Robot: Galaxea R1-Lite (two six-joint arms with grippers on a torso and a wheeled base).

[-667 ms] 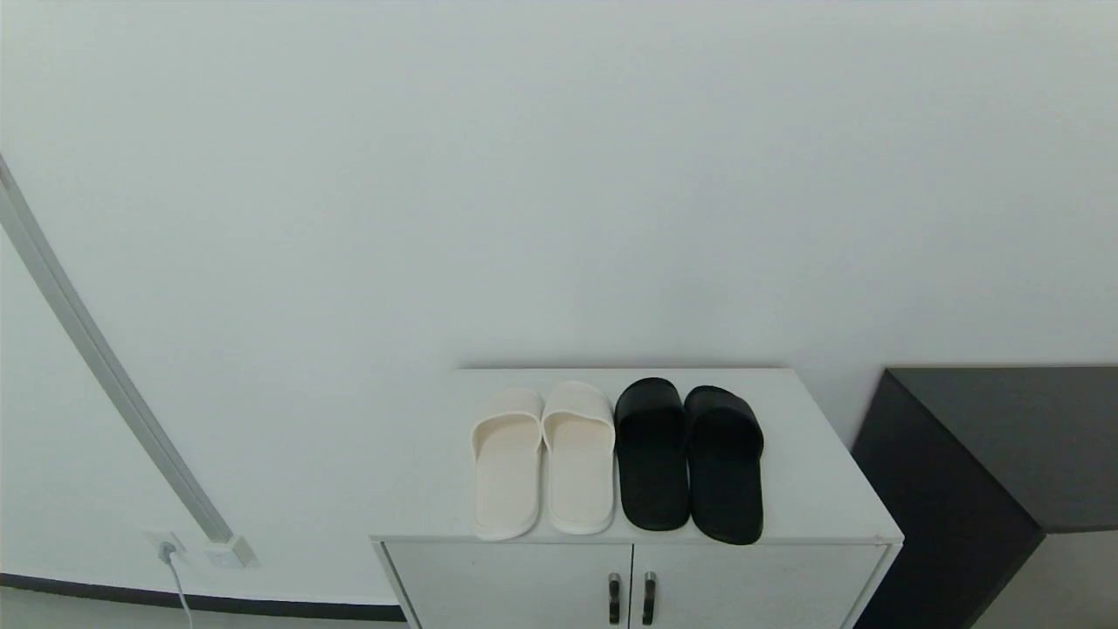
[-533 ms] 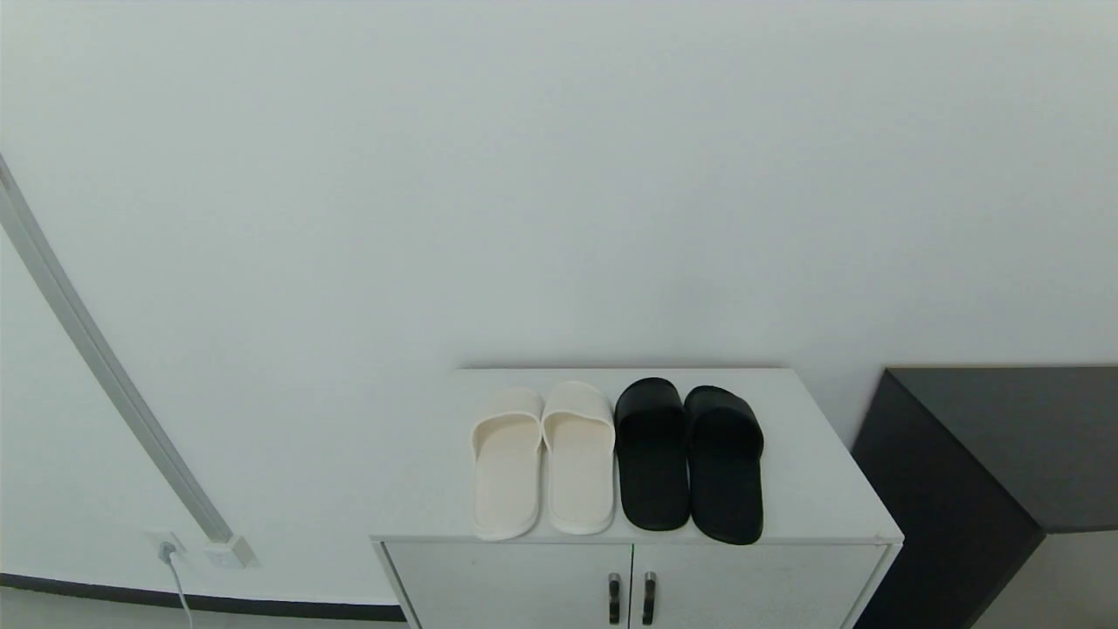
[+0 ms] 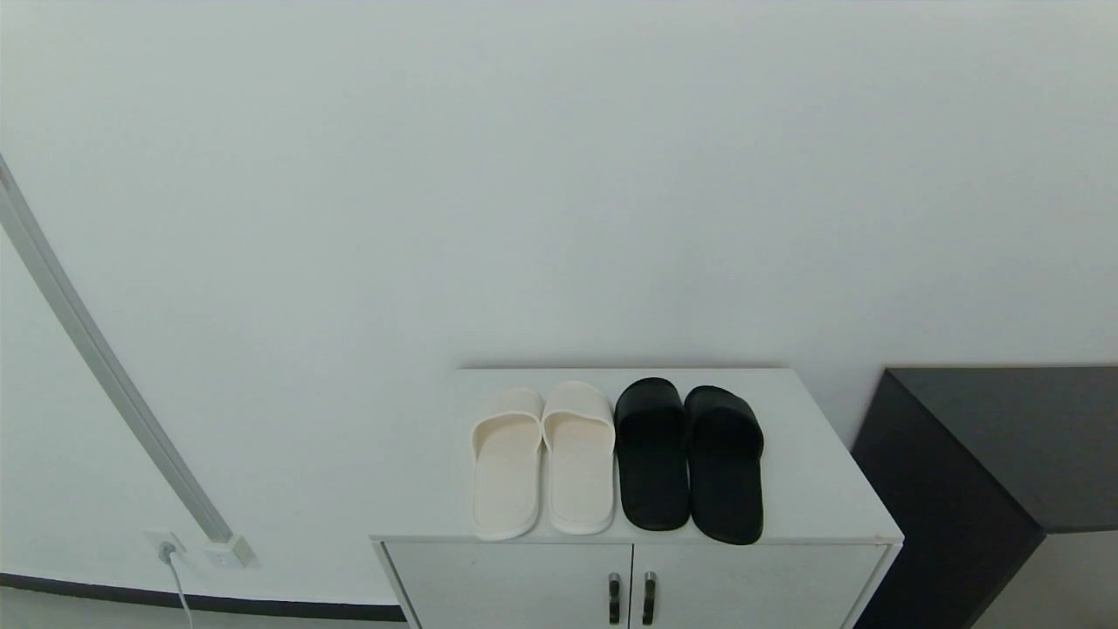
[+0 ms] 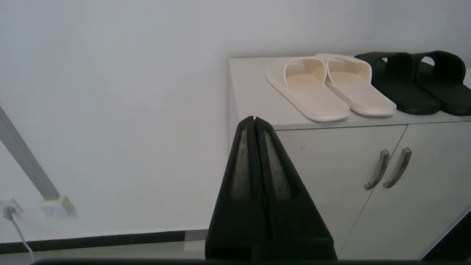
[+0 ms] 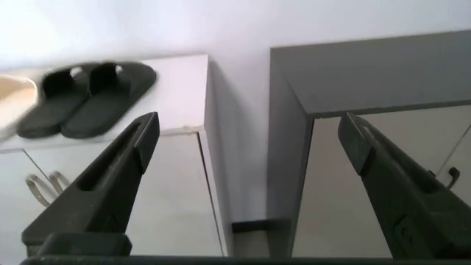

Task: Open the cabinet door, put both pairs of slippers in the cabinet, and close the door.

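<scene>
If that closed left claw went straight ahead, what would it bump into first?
The left gripper would probably meet the cabinet's left door near its top corner, though depth is unclear.

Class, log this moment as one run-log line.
cabinet doors: shut | white slippers, black slippers: on cabinet top | left pincer: shut, empty | right pincer: open, empty

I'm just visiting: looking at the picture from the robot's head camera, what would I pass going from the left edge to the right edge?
grey wall channel → cream slippers → black slippers → dark cabinet
</scene>
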